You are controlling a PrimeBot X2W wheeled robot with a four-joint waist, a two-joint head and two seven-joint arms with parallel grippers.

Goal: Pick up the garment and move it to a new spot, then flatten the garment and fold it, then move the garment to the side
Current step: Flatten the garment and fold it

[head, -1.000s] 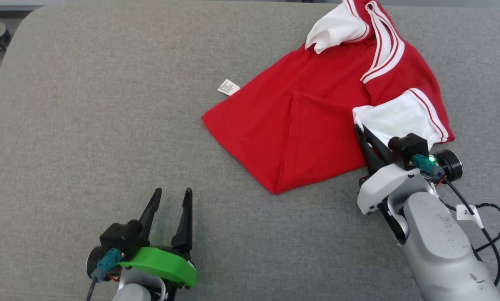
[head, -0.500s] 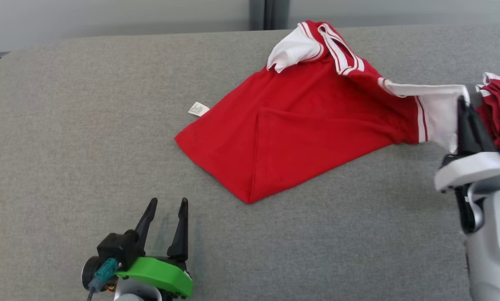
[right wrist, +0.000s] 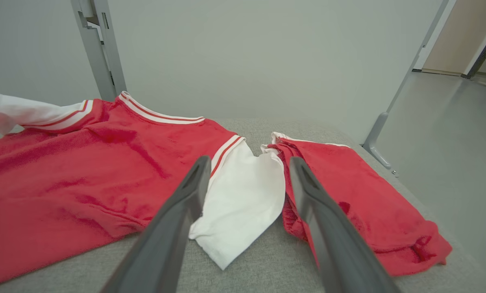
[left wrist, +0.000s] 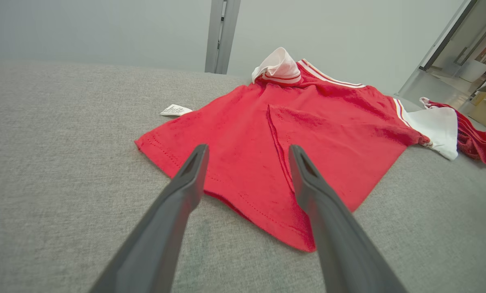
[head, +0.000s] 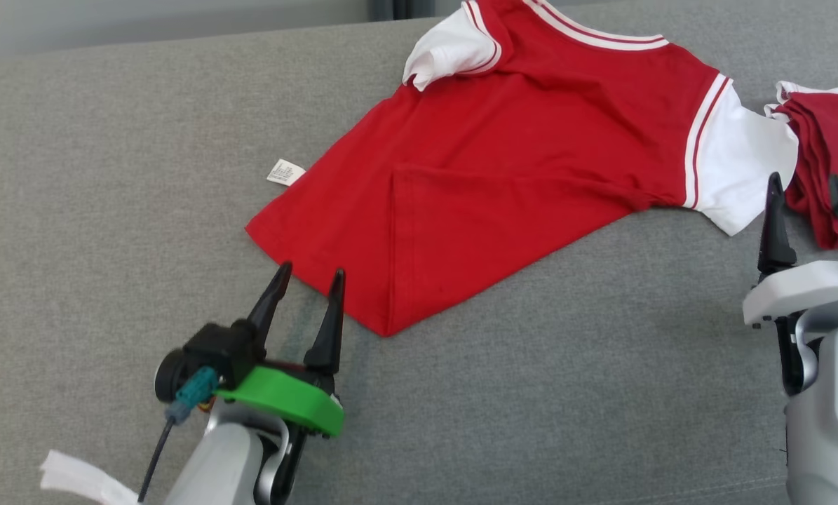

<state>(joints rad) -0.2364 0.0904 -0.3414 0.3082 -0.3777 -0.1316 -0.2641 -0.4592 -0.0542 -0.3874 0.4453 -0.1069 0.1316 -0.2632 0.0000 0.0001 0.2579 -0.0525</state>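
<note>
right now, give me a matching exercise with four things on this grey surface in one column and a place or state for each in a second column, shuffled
Column one
1. red shirt
2. care label
3. left hand
4. second red garment

Column two
A. bunched up at the far right
B. open, holding nothing, by the shirt's lower hem
C. lying spread out, with a fold line down its body
D. small and white, sticking out at the shirt's left edge

Pairs: 1-C, 2-D, 3-B, 4-A
</note>
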